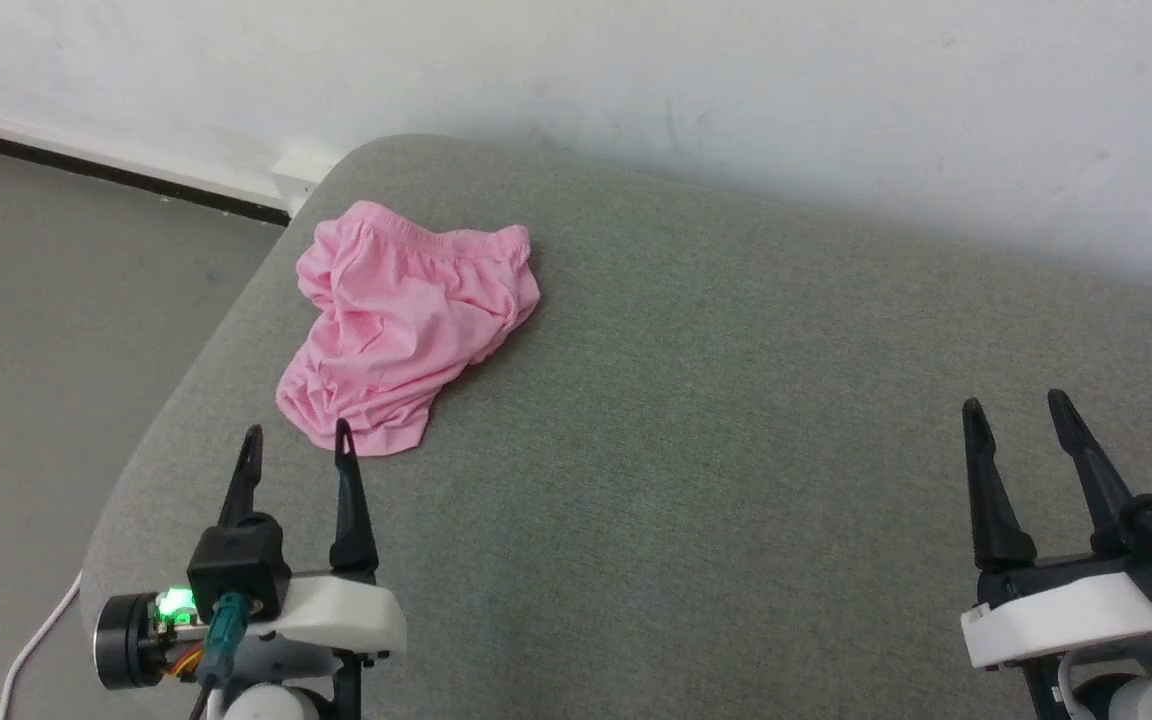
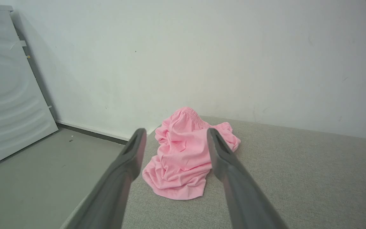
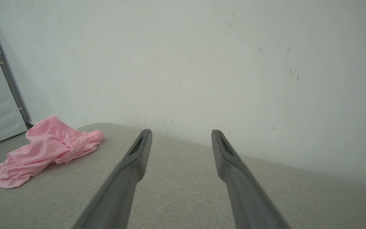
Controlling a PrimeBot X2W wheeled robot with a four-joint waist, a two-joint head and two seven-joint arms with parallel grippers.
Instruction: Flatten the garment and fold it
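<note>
Your left gripper (image 1: 298,428) sits lowest and closest in the head view, at the lower left, fingers spread apart with nothing between them. A small green light (image 1: 171,602) glows on its wrist housing. Your right gripper (image 1: 1014,400) is at the lower right, fingers also spread wide and empty, well apart from the left one.

Both hang over a grey fabric cushion (image 1: 736,420) with a rounded far-left corner. The garment (image 1: 406,320) lies crumpled on that cushion, near the far-left corner and close to the left edge. It's pink, bunched and wrinkled, not flat. The gathered waistband runs along the far side, toward the wall (image 1: 736,80); the loose hem points back toward you.

In the head view the left gripper's inner fingertip overlaps the near hem, but you can't tell from there whether it touches. The left wrist view shows the cloth lying ahead, framed between the two fingers, and no cloth pinched. The right wrist view has the garment far off to its left, well clear of those fingers.

Left of the cushion you have grey floor (image 1: 56,280), a dark baseboard strip (image 1: 116,172) along the wall, and a white cable (image 1: 31,640) trailing by the cushion's near-left edge. A white ribbed panel (image 2: 8,95) leans against the wall in the left wrist view.
</note>
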